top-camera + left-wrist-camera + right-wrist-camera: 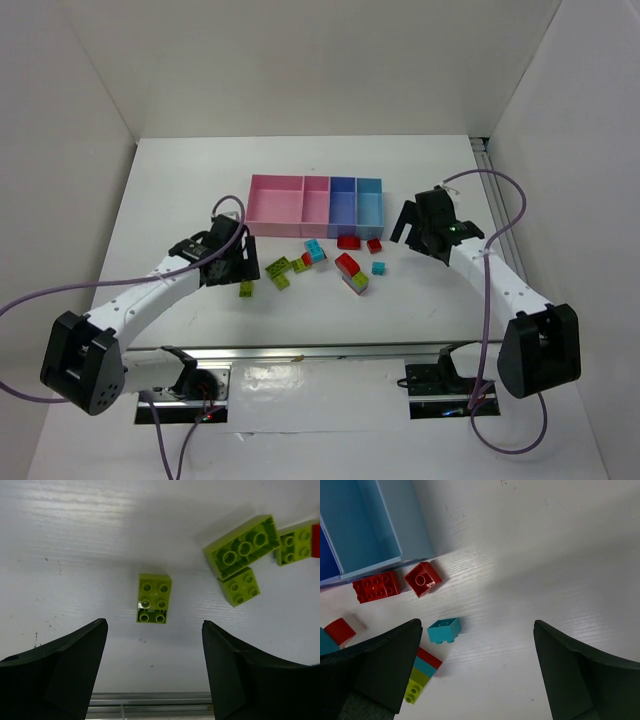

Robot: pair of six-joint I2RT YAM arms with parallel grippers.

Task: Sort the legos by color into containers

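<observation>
White table (pixel 180 200), top view. Row of bins (pixel 304 205) at upper centre: wide pink, narrow pink, periwinkle, light blue. Loose legos (pixel 320 262) lie just below the row at centre frame, in lime, red and cyan. One lime brick (pixel 246 290) sits apart at the lower left of the scatter. Arm on the left carries the left gripper (pixel 238 262) just above that brick. To the right of the light blue bin (pixel 370 205) is the right gripper (pixel 418 230), jaws spread.

Left wrist view. Fingers (pixel 60 675) sit wide apart in the bottom corners, released, gripping no brick. Lime brick lies studs up at centre frame, above the gap, touching neither finger. Upper right: long lime brick (pixel 242 546), hollow side up, with a small lime brick (pixel 240 585) just below it. A third lime brick (pixel 295 542) is at the right edge.

Right wrist view. Fingers (pixel 375 670) spread to both lower corners, holding nothing. Light blue bin fills the upper left. Two red bricks (pixel 376 586) lie just below its wall. Cyan brick (pixel 444 630) is left of centre, just beside the left-hand finger. A red-cyan-lime stack (pixel 422 672) is partly hidden by that finger.
</observation>
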